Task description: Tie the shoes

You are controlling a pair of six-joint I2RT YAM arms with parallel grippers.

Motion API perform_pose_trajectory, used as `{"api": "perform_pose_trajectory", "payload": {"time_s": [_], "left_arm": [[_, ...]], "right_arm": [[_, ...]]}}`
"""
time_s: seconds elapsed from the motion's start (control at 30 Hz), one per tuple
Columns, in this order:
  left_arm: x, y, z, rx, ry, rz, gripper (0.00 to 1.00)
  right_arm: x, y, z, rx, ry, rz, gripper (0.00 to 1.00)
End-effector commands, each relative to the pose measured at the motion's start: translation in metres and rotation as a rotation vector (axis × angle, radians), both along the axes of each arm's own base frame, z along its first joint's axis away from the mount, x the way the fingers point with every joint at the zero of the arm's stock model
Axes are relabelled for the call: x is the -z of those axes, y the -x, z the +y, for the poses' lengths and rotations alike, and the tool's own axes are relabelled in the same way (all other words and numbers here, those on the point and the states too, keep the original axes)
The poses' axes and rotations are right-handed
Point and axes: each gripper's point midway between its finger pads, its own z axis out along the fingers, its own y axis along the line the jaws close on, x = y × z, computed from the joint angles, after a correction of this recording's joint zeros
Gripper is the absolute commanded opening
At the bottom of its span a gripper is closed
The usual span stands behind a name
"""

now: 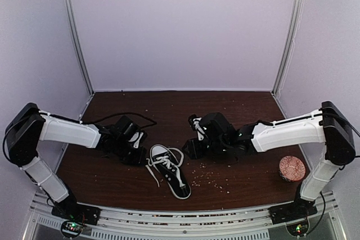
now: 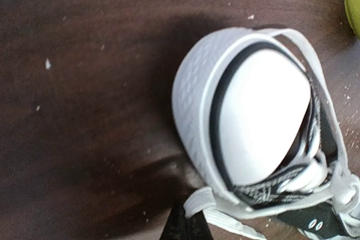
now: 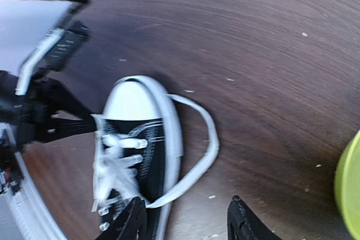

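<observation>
The black sneaker (image 1: pixel 170 171) with white toe cap lies mid-table, toe pointing to the far left, its white laces (image 1: pixel 151 168) loose. In the left wrist view the toe cap (image 2: pixel 261 113) fills the right half. My left gripper (image 2: pixel 188 226) sits low beside the toe, its dark fingertips together on a folded bit of white lace (image 2: pixel 218 202). My right gripper (image 3: pixel 188 223) is open just right of the shoe (image 3: pixel 143 139). A lace loop (image 3: pixel 205 147) arcs out on the table ahead of its fingers (image 3: pixel 132 220). The left gripper also shows there (image 3: pixel 45 113).
A round patterned pink object (image 1: pixel 292 168) stands at the near right by the right arm's base. Pale crumbs (image 1: pixel 211 179) lie scattered right of the shoe. A yellow-green thing shows at the edge of the wrist views (image 3: pixel 349 189) (image 2: pixel 354 4). White walls enclose the table.
</observation>
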Motion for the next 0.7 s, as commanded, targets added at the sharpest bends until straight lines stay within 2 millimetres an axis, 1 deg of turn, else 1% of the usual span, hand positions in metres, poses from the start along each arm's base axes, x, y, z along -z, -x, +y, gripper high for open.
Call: {"api": "perform_pose_trajectory", "payload": {"time_s": [0.0,0.1,0.2,0.33,0.4,0.5,0.6,0.67], "left_arm": [[-0.009,-0.026,-0.031,0.072,0.068,-0.063,0.00],[-0.003,-0.034,-0.044,0.092,0.088,-0.053,0.00],[0.001,-0.041,-0.053,0.101,0.104,-0.055,0.00],[0.001,-0.046,-0.059,0.100,0.113,-0.056,0.00],[0.000,-0.046,-0.057,0.090,0.116,-0.057,0.00],[-0.002,-0.045,-0.049,0.068,0.096,-0.075,0.00],[-0.006,-0.044,-0.038,0.040,0.070,-0.103,0.00],[-0.012,-0.044,-0.035,0.029,0.074,-0.118,0.00]], "right_arm": [[0.028,-0.017,-0.012,0.083,0.144,0.034,0.48],[0.039,-0.025,-0.010,0.091,0.190,0.043,0.46],[0.049,-0.032,-0.010,0.100,0.216,0.051,0.46],[0.060,-0.037,-0.007,0.094,0.227,0.075,0.45],[0.063,-0.038,-0.005,0.087,0.231,0.084,0.45],[0.070,-0.038,-0.003,0.082,0.242,0.096,0.43],[0.078,-0.037,-0.002,0.076,0.252,0.107,0.39],[0.081,-0.038,0.000,0.069,0.257,0.110,0.35]]}}
